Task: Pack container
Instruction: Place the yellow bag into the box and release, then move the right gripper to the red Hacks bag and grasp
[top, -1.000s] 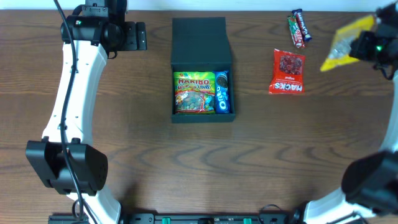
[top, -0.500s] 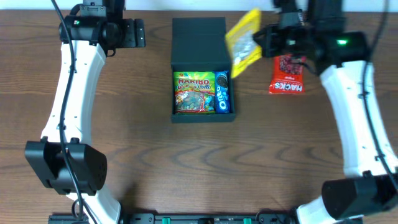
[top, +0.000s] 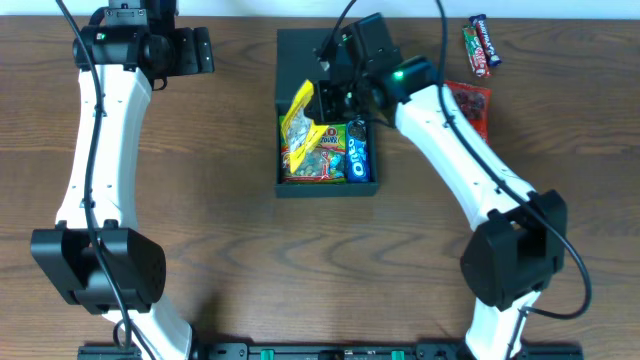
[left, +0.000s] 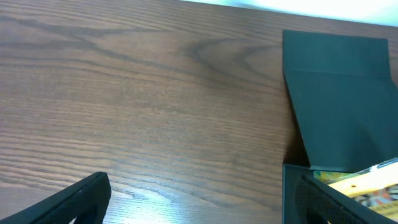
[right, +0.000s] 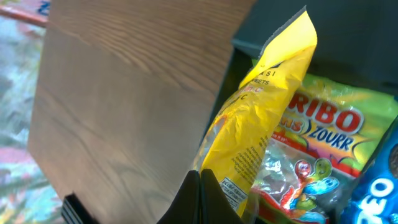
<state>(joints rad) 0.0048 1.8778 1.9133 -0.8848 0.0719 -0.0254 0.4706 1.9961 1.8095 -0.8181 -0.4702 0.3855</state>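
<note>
The dark container (top: 327, 189) lies open mid-table, its flap lid (top: 302, 55) folded back. Inside are a Haribo bag (top: 322, 165) and a blue Oreo pack (top: 361, 155). My right gripper (top: 326, 100) is shut on a yellow snack packet (top: 298, 120) and holds it over the container's left side, above the Haribo bag. In the right wrist view the shut fingers (right: 200, 199) pinch the yellow packet (right: 267, 124) beside the Haribo bag (right: 326, 134). My left gripper (top: 196, 51) is open and empty at the far left; in the left wrist view its fingers (left: 199, 211) frame bare wood beside the lid (left: 342, 93).
A red snack packet (top: 472, 103) lies right of the container, partly under my right arm. Two small candy bars (top: 481, 46) lie at the far right back. The table's back edge runs just behind the lid.
My right gripper has swung left from the table's right edge with the yellow packet and now holds it low over the container. The left arm has barely shifted.
</note>
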